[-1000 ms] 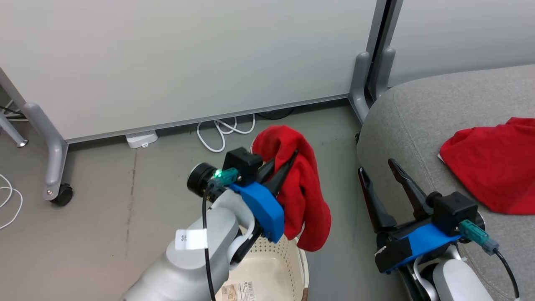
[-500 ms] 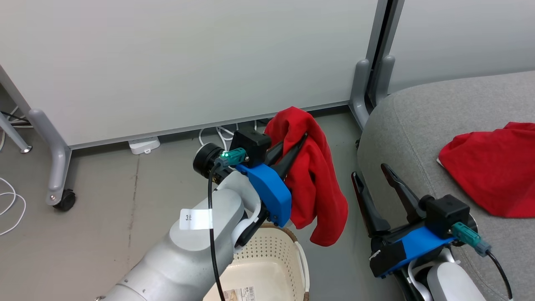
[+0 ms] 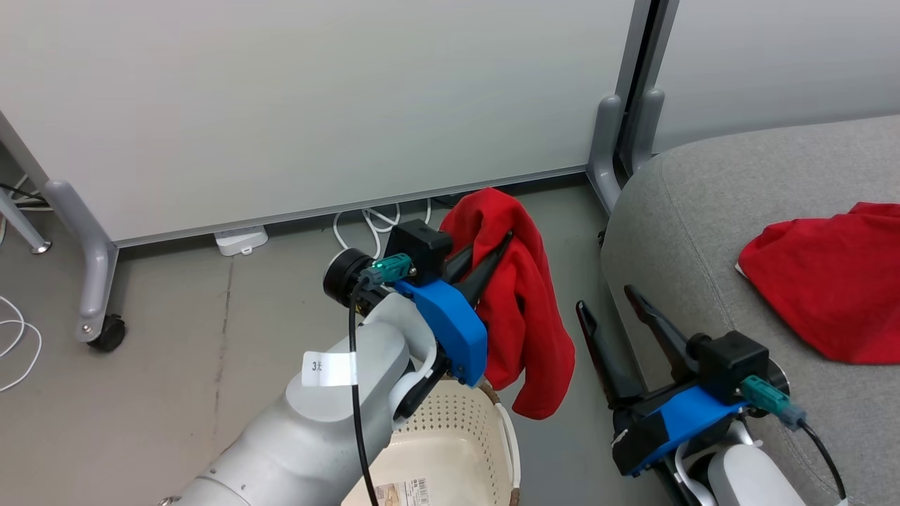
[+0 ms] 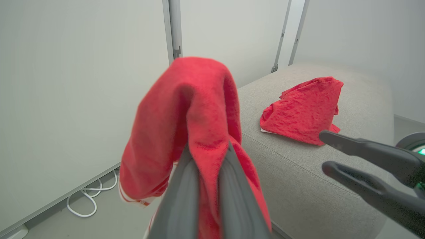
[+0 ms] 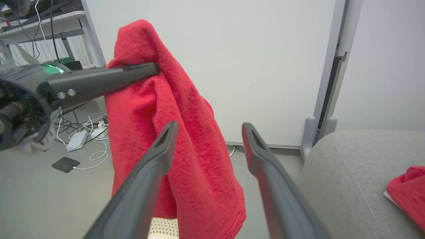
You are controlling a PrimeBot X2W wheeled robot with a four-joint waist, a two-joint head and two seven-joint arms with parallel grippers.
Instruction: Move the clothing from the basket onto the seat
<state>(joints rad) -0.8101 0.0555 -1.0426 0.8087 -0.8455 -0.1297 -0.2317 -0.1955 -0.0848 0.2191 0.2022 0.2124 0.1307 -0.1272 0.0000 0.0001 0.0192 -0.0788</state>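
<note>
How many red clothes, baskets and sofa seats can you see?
Red clothes: 2, the hanging garment and the lying garment
Basket: 1
Seat: 1
Total: 4

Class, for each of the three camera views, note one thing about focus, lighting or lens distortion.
Head view: even, soft light, faint shadows, the seat looks sharp. Left wrist view: the left gripper and its held garment are blurred near the lens; the second garment on the seat is crisp. Right wrist view: the right gripper looms oversized through the wide-angle lens.
</note>
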